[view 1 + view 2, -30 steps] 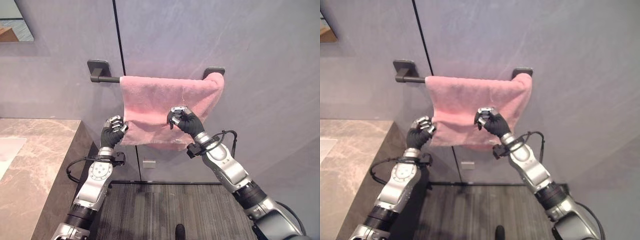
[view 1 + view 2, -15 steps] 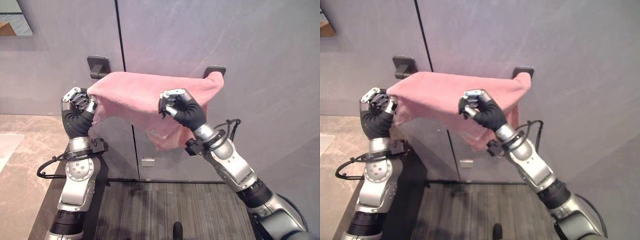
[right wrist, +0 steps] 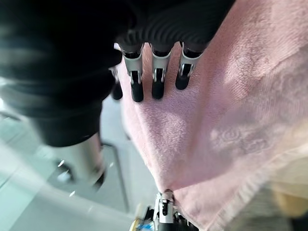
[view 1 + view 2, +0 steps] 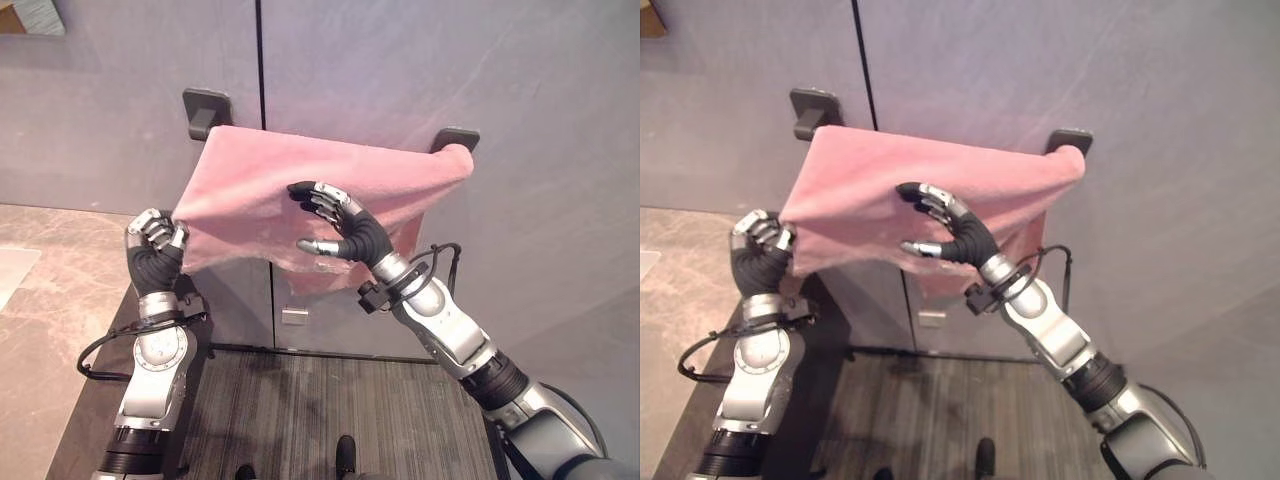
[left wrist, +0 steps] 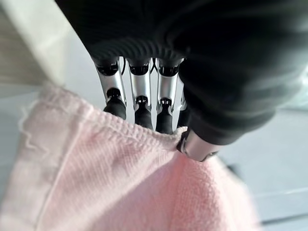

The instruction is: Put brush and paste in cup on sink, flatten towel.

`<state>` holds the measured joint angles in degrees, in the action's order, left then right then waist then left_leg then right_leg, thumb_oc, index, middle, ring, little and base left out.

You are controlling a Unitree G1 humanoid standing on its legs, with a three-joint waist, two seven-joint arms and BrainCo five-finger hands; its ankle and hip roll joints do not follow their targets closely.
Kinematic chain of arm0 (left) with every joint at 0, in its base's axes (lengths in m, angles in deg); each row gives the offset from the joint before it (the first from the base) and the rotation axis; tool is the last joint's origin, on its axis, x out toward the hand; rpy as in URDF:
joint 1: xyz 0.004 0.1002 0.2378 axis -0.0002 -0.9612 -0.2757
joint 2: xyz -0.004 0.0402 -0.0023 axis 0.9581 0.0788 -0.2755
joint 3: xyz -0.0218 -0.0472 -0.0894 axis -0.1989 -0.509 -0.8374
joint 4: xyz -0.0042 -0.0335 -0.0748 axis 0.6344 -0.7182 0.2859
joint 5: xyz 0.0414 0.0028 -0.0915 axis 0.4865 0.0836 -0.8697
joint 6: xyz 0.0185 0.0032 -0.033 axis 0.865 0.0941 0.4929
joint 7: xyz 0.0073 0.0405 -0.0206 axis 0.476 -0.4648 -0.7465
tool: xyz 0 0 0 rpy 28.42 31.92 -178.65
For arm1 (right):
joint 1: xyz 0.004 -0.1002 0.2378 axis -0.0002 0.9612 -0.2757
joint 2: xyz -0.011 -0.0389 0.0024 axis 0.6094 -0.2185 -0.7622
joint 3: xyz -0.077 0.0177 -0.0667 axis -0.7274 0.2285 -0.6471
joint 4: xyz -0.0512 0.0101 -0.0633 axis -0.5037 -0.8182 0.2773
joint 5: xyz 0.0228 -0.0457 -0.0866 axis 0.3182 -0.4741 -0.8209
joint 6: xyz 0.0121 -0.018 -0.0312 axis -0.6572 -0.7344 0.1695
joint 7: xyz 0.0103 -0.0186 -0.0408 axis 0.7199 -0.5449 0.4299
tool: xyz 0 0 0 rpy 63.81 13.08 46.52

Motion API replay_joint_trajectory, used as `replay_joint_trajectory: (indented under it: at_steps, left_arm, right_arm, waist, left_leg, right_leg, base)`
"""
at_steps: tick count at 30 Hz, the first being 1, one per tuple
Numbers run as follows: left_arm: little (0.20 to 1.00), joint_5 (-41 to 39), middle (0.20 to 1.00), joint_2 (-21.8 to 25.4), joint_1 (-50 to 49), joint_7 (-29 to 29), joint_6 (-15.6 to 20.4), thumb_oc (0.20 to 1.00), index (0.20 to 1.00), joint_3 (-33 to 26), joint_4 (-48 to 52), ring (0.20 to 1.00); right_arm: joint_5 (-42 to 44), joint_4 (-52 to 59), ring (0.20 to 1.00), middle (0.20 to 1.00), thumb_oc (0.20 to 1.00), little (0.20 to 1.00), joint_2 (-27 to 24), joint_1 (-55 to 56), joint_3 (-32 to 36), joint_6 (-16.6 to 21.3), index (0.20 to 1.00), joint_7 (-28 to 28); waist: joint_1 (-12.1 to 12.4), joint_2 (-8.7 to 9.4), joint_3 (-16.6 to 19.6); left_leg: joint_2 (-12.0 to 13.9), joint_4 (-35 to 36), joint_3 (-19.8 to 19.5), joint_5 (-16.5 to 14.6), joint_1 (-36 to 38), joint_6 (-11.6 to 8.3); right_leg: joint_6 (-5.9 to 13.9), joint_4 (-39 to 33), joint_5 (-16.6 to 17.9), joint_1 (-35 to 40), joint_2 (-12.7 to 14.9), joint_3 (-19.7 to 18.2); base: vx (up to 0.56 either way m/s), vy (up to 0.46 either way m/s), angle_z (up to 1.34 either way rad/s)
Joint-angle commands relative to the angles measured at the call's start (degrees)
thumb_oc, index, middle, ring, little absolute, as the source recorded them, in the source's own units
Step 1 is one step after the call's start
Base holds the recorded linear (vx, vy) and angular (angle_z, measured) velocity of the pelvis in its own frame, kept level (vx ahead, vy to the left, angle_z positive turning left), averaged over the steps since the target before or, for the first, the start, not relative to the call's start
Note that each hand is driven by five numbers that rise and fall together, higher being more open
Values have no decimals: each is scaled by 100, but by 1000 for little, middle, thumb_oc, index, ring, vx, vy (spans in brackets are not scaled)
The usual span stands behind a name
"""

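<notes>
Your left hand (image 4: 153,243) is pinching the corner of the pink towel (image 4: 260,195) and pulling it out from the rail (image 4: 205,112). Your right hand (image 4: 345,228) is lying open against the towel's middle, fingers partly curled.

head eyes look down at the towel (image 4: 300,195); wrist views sit close against it
</notes>
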<state>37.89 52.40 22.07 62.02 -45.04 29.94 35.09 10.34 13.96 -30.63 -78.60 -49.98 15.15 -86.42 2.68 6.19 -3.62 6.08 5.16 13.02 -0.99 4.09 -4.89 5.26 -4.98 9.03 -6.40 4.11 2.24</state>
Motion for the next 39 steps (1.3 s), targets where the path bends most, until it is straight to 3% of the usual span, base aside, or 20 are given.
replay_joint_trajectory:
  at_steps: [1, 2, 3, 4, 5, 13, 21, 26, 30, 39]
  left_arm:
    - [200, -75, 200, 320, 145, 276, -1, 200, 200, 268, -34, 200]
    - [529, 41, 529, 321, 183, 271, -54, 529, 529, 338, -139, 529]
    - [570, 152, 570, 323, 181, 345, -112, 570, 570, 398, -224, 570]
    - [912, 192, 912, 315, 169, 382, -117, 912, 912, 422, -236, 912]
    - [1000, 245, 1000, 302, 153, 378, -120, 1000, 1000, 431, -256, 1000]
    - [1000, 387, 1000, 239, -19, 303, -171, 1000, 1000, 241, -403, 1000]
    - [1000, 492, 1000, 299, -5, 191, -174, 1000, 1000, -32, -360, 1000]
    - [1000, 486, 1000, 395, 128, 127, -137, 1000, 1000, -207, -256, 1000]
    - [1000, 104, 1000, 552, 442, 262, -63, 1000, 1000, -291, -96, 1000]
    - [1000, -807, 1000, 972, 1258, 806, -206, 1000, 1000, 215, -567, 1000]
  right_arm:
    - [-179, 125, 1000, 1000, 1000, 1000, -18, 19, 469, 127, 1000, -117]
    - [-265, 87, 1000, 1000, 1000, 1000, -52, 145, 520, 115, 1000, -132]
    - [-404, 26, 1000, 1000, 1000, 1000, -105, 277, 604, 112, 1000, -154]
    - [-519, 28, 1000, 1000, 1000, 1000, -145, 393, 678, 106, 1000, -160]
    - [-587, 14, 1000, 1000, 1000, 1000, -175, 537, 764, 123, 1000, -190]
    - [-765, -241, 1000, 1000, 1000, 1000, -142, 1571, 1639, 215, 1000, -589]
    - [-814, -513, 1000, 1000, 1000, 1000, -111, 1853, 2199, 212, 1000, -904]
    - [-806, -644, 1000, 1000, 1000, 1000, -102, 1644, 2320, 230, 1000, -1039]
    - [-866, -814, 1000, 1000, 1000, 1000, -372, 1022, 2283, 145, 1000, -1021]
    - [-831, -1481, 1000, 1000, 1000, 1000, -812, -230, 1766, -176, 1000, -933]
  waist:
    - [-14, 62, -10]
    - [-37, 48, 0]
    - [-82, 36, 8]
    - [-105, 24, 14]
    - [-137, 18, 28]
    - [-327, -98, 118]
    - [-405, -191, 181]
    - [-399, -224, 205]
    - [-331, -208, 194]
    - [-221, -198, 101]
  left_leg:
    - [-287, -16, 138, 29, 19, 299]
    - [-290, -16, 148, 17, 39, 302]
    - [-295, -16, 160, 8, 59, 304]
    - [-293, -16, 168, -3, 76, 305]
    - [-295, -16, 177, -15, 95, 309]
    - [-293, -16, 251, -73, 231, 297]
    - [-288, -16, 240, -86, 282, 276]
    - [-295, -16, 202, -81, 270, 270]
    - [-295, -16, 138, -60, 168, 257]
    - [-340, -16, 77, 3, -25, 270]
  right_leg:
    - [600, 33, 62, 370, 510, 158]
    - [602, 32, 56, 380, 510, 144]
    - [603, 33, 52, 386, 511, 135]
    - [603, 30, 44, 390, 515, 124]
    - [606, 29, 35, 394, 516, 114]
    - [614, 24, -2, 439, 515, 48]
    - [614, 20, -7, 489, 521, 53]
    - [604, 19, -22, 512, 520, 91]
    - [599, 2, -18, 479, 531, 176]
    - [594, -2, 17, 351, 545, 213]
  base:
    - [27, 33, -11]
    - [31, 34, -5]
    - [25, 34, -4]
    - [26, 28, -4]
    - [35, 21, -7]
    - [27, 10, -8]
    - [13, -2, -2]
    - [0, 0, 0]
    - [4, 3, 6]
    - [-4, 8, 3]
